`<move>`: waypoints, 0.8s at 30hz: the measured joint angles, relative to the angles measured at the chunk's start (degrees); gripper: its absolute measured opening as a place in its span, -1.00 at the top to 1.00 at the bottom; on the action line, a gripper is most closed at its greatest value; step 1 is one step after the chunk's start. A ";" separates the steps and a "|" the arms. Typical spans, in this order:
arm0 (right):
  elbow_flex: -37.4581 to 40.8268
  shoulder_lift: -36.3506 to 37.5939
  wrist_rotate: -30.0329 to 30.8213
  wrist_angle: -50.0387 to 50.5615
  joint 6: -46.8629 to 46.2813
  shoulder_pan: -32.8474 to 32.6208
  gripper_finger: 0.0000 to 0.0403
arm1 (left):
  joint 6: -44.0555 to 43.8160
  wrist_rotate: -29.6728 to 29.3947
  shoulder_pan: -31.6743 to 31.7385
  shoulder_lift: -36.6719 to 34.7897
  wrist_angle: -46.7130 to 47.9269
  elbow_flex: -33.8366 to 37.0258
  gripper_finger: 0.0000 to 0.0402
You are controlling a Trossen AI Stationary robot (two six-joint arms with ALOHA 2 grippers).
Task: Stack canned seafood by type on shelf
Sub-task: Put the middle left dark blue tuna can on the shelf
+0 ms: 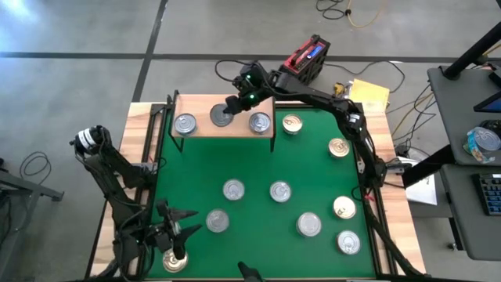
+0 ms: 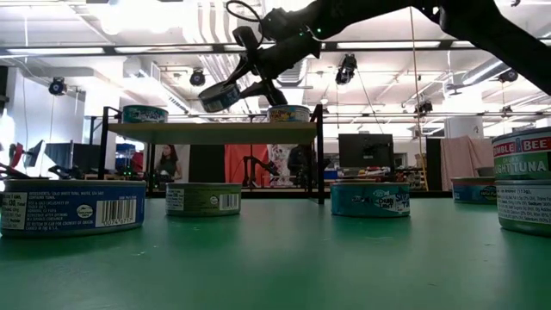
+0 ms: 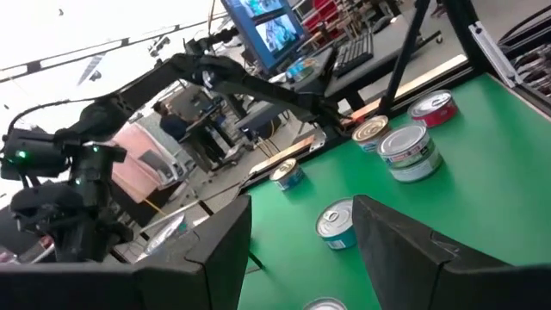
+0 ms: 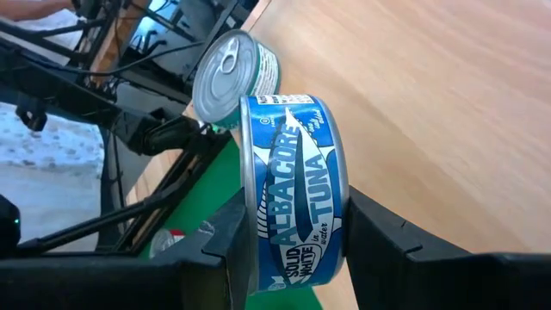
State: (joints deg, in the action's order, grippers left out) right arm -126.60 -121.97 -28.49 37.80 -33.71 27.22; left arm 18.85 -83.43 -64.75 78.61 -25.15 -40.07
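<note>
The shelf (image 1: pixel 235 127) stands at the mat's far edge with a silver-topped tin near each end (image 1: pixel 185 123) (image 1: pixel 260 121). My right gripper (image 1: pixel 227 110) reaches over it from the far right, shut on a blue-labelled tuna tin (image 4: pixel 293 207), which hangs above the board's middle (image 2: pixel 222 96). Several more tins sit upright on the green mat (image 1: pixel 258 157), among them silver ones (image 1: pixel 233 189) (image 1: pixel 280 190) and gold ones (image 1: pixel 339 146) (image 1: pixel 344 207). My left gripper (image 1: pixel 188 223) stands open at the near left, well above a gold-topped tin (image 1: pixel 174 261), with nothing between its fingers (image 3: pixel 396 250). My right gripper pinches the tuna tin by its two flat faces, one finger on the lid (image 4: pixel 245 215) and one under the bottom (image 4: pixel 346 224). The fingers slant down from the table's far right. The tin is lifted clear above the shelf board, tilted.
A red and black box (image 1: pixel 309 59) and a yellow pad (image 1: pixel 368 94) lie beyond the table's far edge. The shelf's thin black legs (image 2: pixel 320 164) stand on the mat. More tins sit at the near right (image 1: pixel 309 225) (image 1: pixel 348 243).
</note>
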 joint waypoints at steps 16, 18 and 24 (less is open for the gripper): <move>1.12 0.00 2.58 1.38 1.79 -0.07 0.33 | -0.35 -6.63 -0.02 0.04 0.94 0.47 0.07; 1.79 0.00 2.56 1.31 2.03 -0.07 0.33 | -0.33 -6.63 -0.02 0.04 1.01 0.46 0.07; 4.21 0.04 2.28 0.20 2.27 -0.07 0.33 | -0.34 -6.63 -0.02 0.04 1.03 0.46 0.07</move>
State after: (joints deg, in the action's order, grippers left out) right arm -122.39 -121.94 -26.21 38.00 -31.44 27.16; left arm 18.52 -90.06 -64.77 78.65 -24.12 -39.62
